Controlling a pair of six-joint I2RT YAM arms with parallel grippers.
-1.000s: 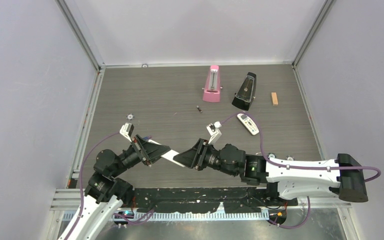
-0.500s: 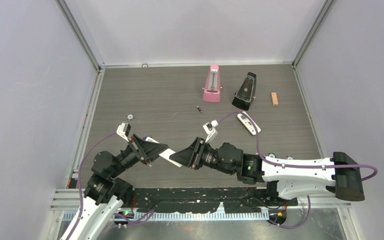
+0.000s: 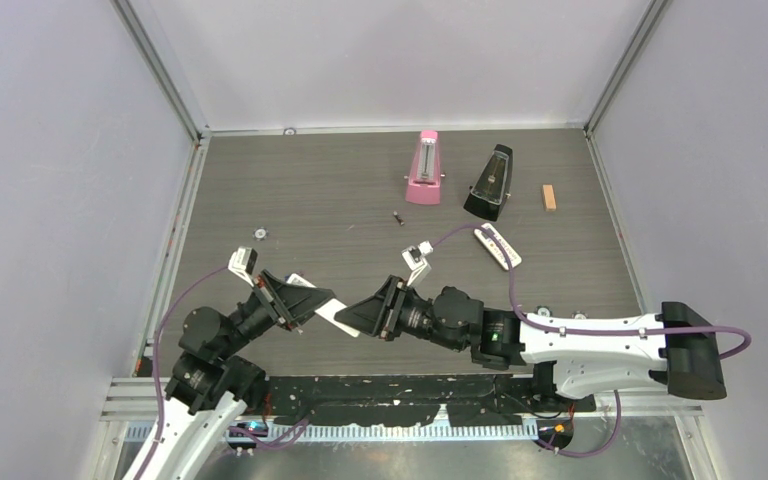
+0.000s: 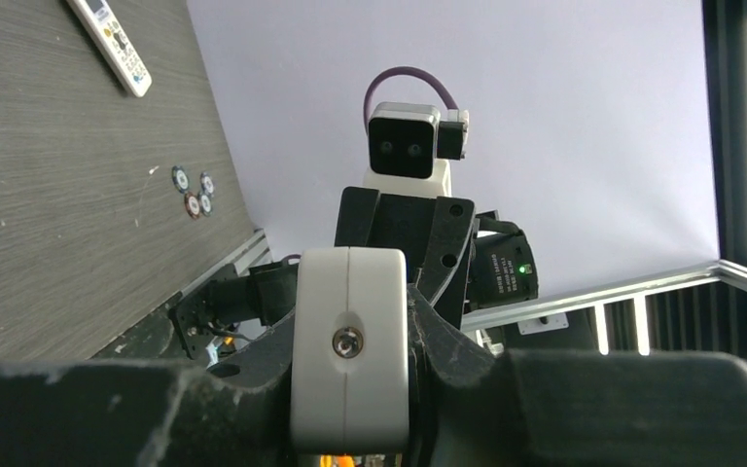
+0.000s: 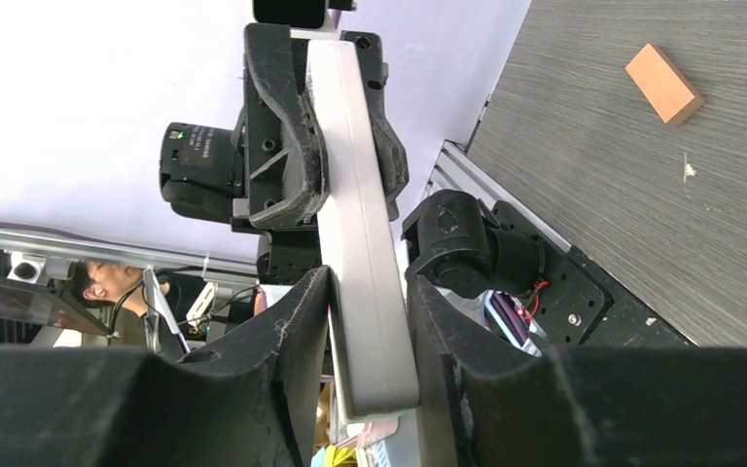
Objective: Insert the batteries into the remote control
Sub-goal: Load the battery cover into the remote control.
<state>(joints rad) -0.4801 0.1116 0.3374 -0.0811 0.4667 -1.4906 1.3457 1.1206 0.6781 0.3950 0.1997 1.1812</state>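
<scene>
White plastic bridges the two arms: the remote control (image 3: 337,316) is held off the grey wood-grain surface (image 3: 300,180), above its near edge, and is gripped from both ends. The left fingers (image 4: 156,409) are clamped tight on one end, and the white body sits wedged between them in the left wrist view. The right fingers (image 5: 282,370) sit closed against both flat faces of the other end. The remote's long edge runs away from them toward the opposite arm.

Out on the surface, well apart from both arms, a dark battery (image 3: 398,217) lies alone near the middle. Behind it stand a pink metronome (image 3: 424,168) and a black metronome (image 3: 490,183), side by side but not touching. An orange block (image 3: 549,197) lies to their right. A broader white remote (image 3: 497,247) lies flat in front of the black metronome, with the right arm's purple cable (image 3: 515,280) passing over it.
</scene>
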